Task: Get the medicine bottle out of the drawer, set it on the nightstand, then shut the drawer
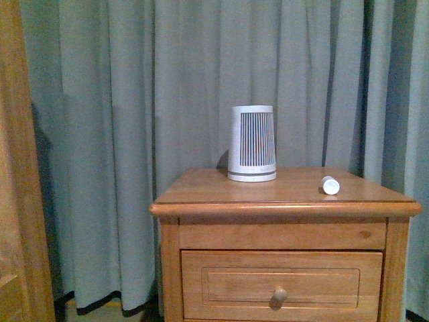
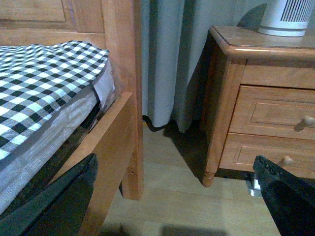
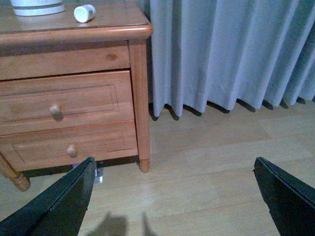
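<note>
A: Where's the medicine bottle [image 1: 330, 185]?

B: On its side on the nightstand [image 1: 221, 195] top, right of the slatted white device [image 1: 252, 143], well apart from it. Upper drawer [image 1: 281, 285] sits flush, looks shut.

A: Handling?

B: Likely light, rigid, smooth plastic. Round, so it could roll toward the front edge. Pinch across the body if regrasping.

A: Jaws?

B: Left gripper [image 2: 177, 196] and right gripper [image 3: 172, 194] both spread wide, holding nothing, well above the floor.

A: Obstructions?

B: Bed frame [image 2: 123, 128] left of the nightstand, curtain [image 1: 134, 134] behind. Nothing blocks the top.
</note>
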